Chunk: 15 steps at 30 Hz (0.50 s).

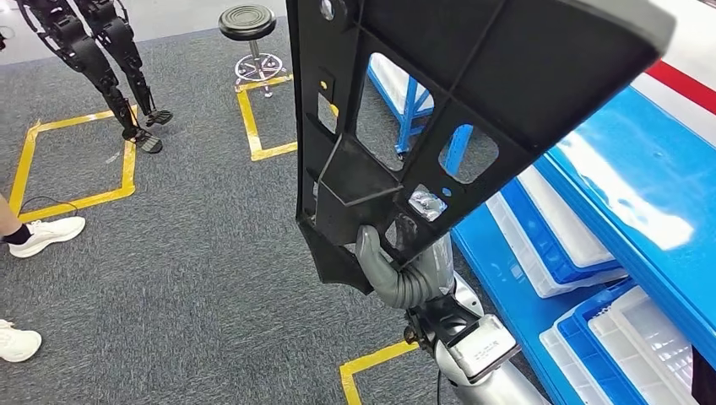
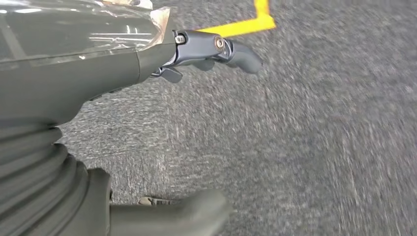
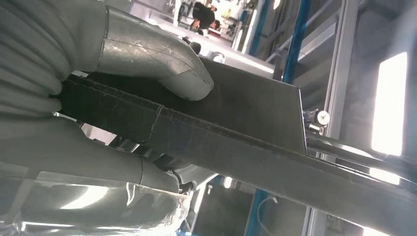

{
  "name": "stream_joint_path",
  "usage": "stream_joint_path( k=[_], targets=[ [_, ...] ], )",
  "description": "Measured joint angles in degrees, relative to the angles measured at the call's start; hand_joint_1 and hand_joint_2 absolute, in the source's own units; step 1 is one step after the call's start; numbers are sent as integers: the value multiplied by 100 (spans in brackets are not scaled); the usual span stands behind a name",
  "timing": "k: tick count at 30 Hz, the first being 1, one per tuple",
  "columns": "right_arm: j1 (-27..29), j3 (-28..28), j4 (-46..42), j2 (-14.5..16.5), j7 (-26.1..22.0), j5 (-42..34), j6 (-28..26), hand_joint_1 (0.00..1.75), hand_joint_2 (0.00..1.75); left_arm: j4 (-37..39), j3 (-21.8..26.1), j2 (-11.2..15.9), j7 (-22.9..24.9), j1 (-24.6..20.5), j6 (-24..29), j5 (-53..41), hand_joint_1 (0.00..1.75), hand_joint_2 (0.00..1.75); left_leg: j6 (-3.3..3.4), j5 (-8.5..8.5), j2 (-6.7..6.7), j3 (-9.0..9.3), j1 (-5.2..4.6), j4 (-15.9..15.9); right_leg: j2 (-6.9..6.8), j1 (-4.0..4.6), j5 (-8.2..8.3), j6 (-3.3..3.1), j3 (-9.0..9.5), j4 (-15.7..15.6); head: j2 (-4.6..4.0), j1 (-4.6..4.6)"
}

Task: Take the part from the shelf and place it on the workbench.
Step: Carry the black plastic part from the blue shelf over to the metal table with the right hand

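Right wrist view: thumb [image 3: 162, 64] atop part [image 3: 246, 128]

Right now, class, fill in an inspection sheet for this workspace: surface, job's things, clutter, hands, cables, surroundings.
Surface: grey carpet with yellow tape lines; workbench nothing seen.
Job's things: black part, held up off the floor.
Clutter: white trays in blue shelving.
Hands: right hand grips the part's lower edge; left hand holds nothing.
Cables: thin dark cable on the carpet.
Surroundings: stool, a person's white shoes, another robot's legs.
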Motion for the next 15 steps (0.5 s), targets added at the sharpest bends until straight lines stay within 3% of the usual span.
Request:
stream_joint_path(
  k=[1, 3, 5, 6, 8, 11, 13, 15],
  targets=[
    [-5, -4, 0, 9, 1, 0, 1, 175, 175, 0, 0, -8, 0, -8, 16, 4, 0, 175, 37, 34, -58, 25, 19, -44, 116, -8, -94, 8, -60, 162, 0, 4],
    [-4, -10, 2, 10, 2, 2, 1, 175, 175, -2, -1, -26, -4, -31, 28, 5, 0, 175, 81, 72, -186, 40, 37, -83, 397, -42, -403, -12, -357, 830, 0, 19],
    [9, -12, 11, 4, 3, 9, 1, 175, 175, -3, 1, -30, -9, -37, 28, 5, 0, 175, 89, 82, -334, 26, 39, -79, 503, -71, -636, 4, -693, 1503, 0, 25],
    [14, -13, 15, 2, 4, 13, 1, 175, 175, -3, 1, -32, -10, -33, 28, 5, 0, 175, 86, 84, -403, 23, 40, -77, 512, -84, -639, 40, -754, 1606, 0, 25],
    [18, -14, 17, 2, 4, 19, 1, 175, 175, -3, 0, -34, -11, -29, 28, 5, 0, 175, 80, 86, -486, 24, 44, -73, 515, -102, -558, 99, -735, 1529, 0, 25],
    [18, -14, 17, 2, 4, 20, 1, 175, 175, -3, 0, -36, -11, -29, 28, 5, 0, 175, 78, 87, -507, 25, 45, -71, 516, -109, -513, 118, -698, 1447, 0, 25],
    [19, -16, 19, 1, -1, 32, 1, 175, 175, -4, 0, -43, -12, -29, 23, 5, 0, 175, 28, 75, -624, 3, 48, -29, 625, -152, -224, 181, -387, 764, 0, 25],
    [23, -20, 19, 4, -8, 52, -4, 175, 175, -4, -1, -49, -19, -15, -5, 5, 0, 175, -94, 80, -800, -66, 69, 15, 710, -196, 91, 157, -79, 48, 0, 20]
  ],
)
